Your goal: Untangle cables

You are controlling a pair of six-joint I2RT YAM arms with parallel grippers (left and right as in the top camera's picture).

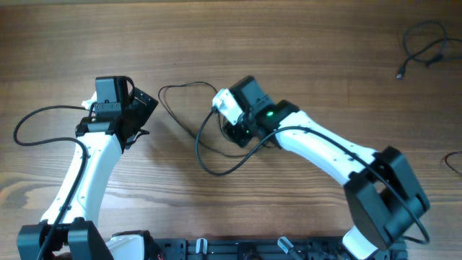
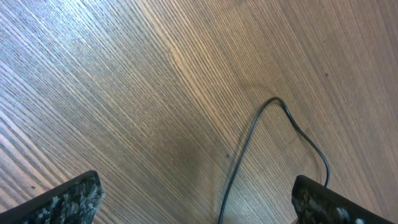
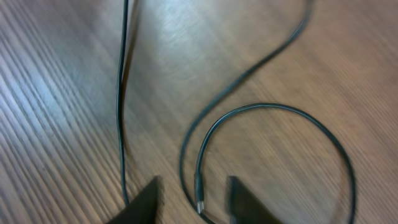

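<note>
Between the two arms, on a brown wooden table (image 1: 289, 36), one thin black cable (image 3: 264, 104) lies in loose loops; a second black cord (image 1: 426, 52) sits well apart, far right. Left gripper (image 2: 196, 208) gapes wide, empty; right gripper (image 3: 193, 193) stands part-open astride the plug end (image 3: 199, 204), not gripping. Cords look separated; straightening likely remains.

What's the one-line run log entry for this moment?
left gripper: open, over brown wooden table | right gripper: open, astride plug end of thin black looped cable | held: nothing
</note>
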